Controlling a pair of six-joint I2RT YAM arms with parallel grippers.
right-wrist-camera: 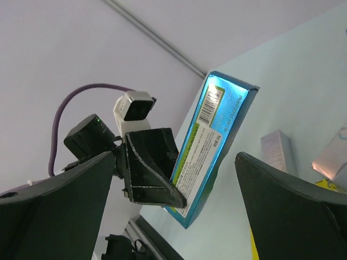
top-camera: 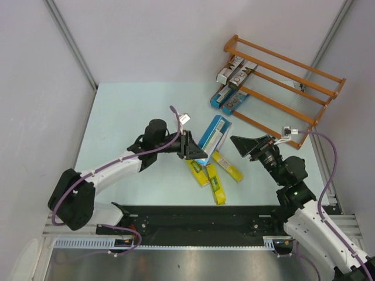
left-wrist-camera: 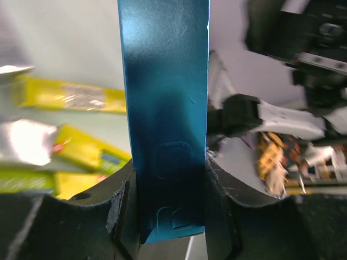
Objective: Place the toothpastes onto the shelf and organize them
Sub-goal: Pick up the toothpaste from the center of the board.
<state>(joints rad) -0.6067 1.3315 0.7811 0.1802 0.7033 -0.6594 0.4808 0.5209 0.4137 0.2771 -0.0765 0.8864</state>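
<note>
My left gripper [top-camera: 196, 151] is shut on the lower end of a blue toothpaste carton [top-camera: 214, 134] and holds it off the table, tilted toward the shelf [top-camera: 281, 79]. In the left wrist view the blue carton [left-wrist-camera: 165, 108] stands pinched between both fingers [left-wrist-camera: 222, 216]. My right gripper [top-camera: 243, 146] is open just right of it, facing the carton [right-wrist-camera: 214, 130], with nothing between its fingers [right-wrist-camera: 293, 211]. Three yellow cartons [top-camera: 215, 184] lie on the table below the held one. Silver-grey cartons [top-camera: 235, 70] and blue cartons [top-camera: 225, 98] rest on the shelf's left end.
The shelf stands slanted at the table's far right corner, against the wall. The black rail [top-camera: 199, 219] of the arm bases runs along the near edge. Yellow cartons [left-wrist-camera: 70, 97] show left of the held carton in the left wrist view.
</note>
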